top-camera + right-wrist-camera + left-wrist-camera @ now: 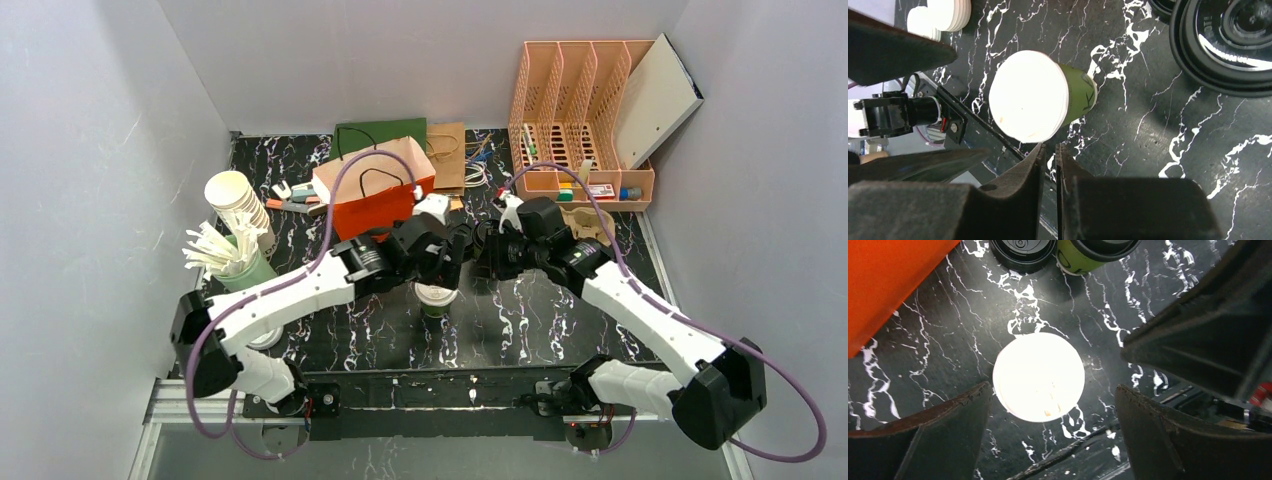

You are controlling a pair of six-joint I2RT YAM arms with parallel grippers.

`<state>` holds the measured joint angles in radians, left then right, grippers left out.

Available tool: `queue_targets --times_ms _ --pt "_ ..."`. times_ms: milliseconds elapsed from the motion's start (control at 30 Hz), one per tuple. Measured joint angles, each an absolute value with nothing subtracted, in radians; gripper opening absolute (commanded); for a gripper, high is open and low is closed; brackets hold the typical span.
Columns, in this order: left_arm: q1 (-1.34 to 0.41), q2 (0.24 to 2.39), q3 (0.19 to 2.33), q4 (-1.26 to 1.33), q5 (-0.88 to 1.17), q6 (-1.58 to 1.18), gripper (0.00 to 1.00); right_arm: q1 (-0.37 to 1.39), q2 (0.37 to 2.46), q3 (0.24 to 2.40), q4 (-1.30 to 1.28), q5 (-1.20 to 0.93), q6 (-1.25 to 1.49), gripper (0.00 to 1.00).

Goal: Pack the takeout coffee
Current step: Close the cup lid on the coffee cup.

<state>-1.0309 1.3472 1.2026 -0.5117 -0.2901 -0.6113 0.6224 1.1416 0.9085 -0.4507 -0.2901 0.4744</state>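
The takeout coffee, yellow-green with its black lid on, stood on the black marbled table at the top edge of the left wrist view, just beside a second black lid and apart from both grippers. The left gripper hung spread wide over a green cup with a white lid, one finger on each side, neither touching it. That cup stood upright, and the lid hid whether it held anything. The right gripper was all but closed, with a thin slit between its fingers and nothing in it, just beside the same cup. Behind, the orange paper bag stood open, its pale inside showing nothing. At the left a light green tumbler held white sticks, next to the stack of white paper cups. The peach file rack had small items in its front tray
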Motion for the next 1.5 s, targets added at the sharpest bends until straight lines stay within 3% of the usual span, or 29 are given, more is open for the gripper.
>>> queue_targets --times_ms 333,533,800,1500 --pt "-1.082 1.61 1.381 -0.676 -0.396 -0.509 0.92 0.622 1.017 0.833 -0.446 -0.252 0.514 0.24" --pt "-1.095 1.633 1.41 -0.726 -0.412 -0.501 0.92 0.622 0.965 0.801 -0.442 -0.207 0.532 0.24" --pt "-1.097 1.65 1.411 -0.748 -0.411 -0.505 0.8 0.622 0.941 0.788 -0.44 -0.184 0.547 0.24" --pt "-1.071 1.661 1.411 -0.738 -0.363 -0.525 0.73 0.622 0.942 0.769 -0.432 -0.204 0.551 0.24"
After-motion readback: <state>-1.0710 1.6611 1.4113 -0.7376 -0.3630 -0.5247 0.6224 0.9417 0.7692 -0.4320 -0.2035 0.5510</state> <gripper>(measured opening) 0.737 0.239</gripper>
